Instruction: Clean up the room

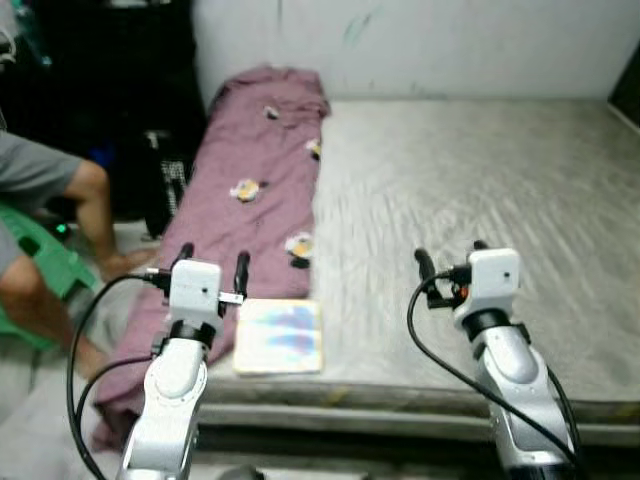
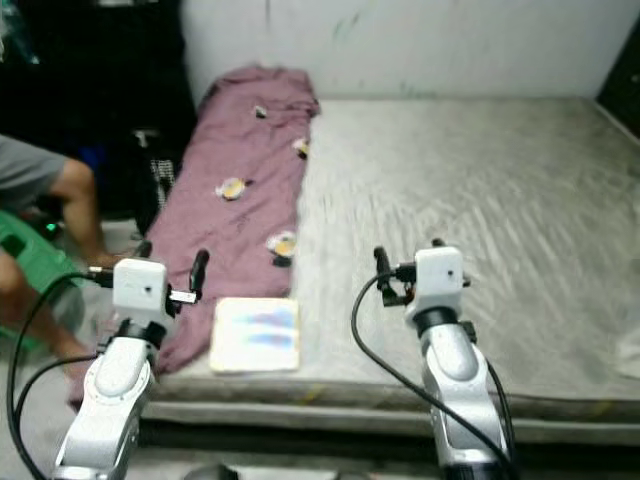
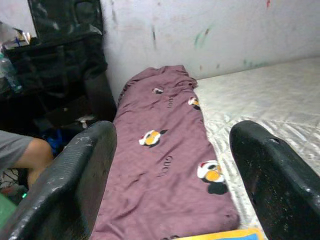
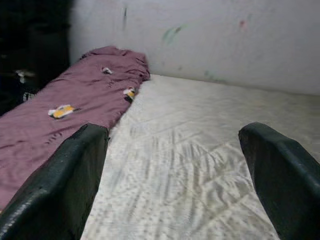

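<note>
A purple blanket (image 1: 260, 190) with small cartoon prints lies along the left side of a bare grey mattress (image 1: 470, 200), its near end hanging over the edge. A flat pale book (image 1: 279, 335) with a blue and yellow cover lies on the mattress's front edge beside the blanket. My left gripper (image 1: 211, 264) is held up over the blanket's near end, open and empty. Over the mattress's front part my right gripper (image 1: 451, 255) is raised, also open with nothing between its fingers. The blanket (image 3: 170, 160) stretches ahead in the left wrist view.
A person sits at the left on a green stool (image 1: 40, 260), a bare leg (image 1: 95, 215) close to the mattress corner. Dark bags and furniture (image 1: 120, 90) stand against the white wall (image 1: 420, 40) behind. The mattress's front edge (image 1: 400, 410) runs just below my arms.
</note>
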Available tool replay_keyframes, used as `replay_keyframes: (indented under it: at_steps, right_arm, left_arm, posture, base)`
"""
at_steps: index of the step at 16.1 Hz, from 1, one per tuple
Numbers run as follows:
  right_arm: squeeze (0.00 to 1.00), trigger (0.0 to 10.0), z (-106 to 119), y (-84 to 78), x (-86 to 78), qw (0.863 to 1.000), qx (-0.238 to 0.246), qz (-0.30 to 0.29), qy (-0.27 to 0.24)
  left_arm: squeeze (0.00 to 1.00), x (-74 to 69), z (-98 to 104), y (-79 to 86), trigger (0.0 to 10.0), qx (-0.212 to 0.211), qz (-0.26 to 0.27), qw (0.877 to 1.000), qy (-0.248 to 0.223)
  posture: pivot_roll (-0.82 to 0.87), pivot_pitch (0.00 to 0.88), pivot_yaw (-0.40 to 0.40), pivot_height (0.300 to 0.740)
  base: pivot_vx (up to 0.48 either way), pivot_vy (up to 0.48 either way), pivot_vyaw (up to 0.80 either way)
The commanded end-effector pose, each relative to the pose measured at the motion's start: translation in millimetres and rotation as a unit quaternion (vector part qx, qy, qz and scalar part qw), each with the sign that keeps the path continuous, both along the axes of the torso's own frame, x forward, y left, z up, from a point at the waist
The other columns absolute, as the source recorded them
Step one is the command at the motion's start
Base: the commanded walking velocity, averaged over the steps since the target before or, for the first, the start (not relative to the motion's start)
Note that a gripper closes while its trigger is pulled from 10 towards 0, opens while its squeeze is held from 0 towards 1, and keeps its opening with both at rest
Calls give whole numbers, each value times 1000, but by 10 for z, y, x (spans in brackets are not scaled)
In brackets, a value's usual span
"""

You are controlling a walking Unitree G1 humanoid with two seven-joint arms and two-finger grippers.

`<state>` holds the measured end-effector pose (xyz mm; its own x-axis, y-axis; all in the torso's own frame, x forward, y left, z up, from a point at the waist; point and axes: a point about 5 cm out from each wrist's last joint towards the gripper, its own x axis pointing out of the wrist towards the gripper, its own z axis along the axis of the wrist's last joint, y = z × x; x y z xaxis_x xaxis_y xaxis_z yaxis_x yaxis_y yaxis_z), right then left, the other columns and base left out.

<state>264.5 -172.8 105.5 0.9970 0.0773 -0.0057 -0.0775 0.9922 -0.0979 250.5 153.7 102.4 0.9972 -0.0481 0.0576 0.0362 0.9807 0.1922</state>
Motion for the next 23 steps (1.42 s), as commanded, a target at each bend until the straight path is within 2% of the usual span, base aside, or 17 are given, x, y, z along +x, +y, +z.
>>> replay_keyframes:
  at_steps: [1, 23]
  right_arm:
    - [0, 10000, 34, 50, 13, 1000, 7, 5, -8]
    - [0, 10000, 25, 40, 11, 1000, -1, 4, -5]
  left_arm:
    - [0, 5, 19, 62, 10000, 6, 7, 1000, -3]
    - [0, 12, 17, 25, 10000, 2, -2, 1000, -2]
  posture:
    - [-105, 0, 7, 740]
    - [-112, 0, 6, 740]
  base:
    - [0, -360, 0]
    - [0, -343, 0]
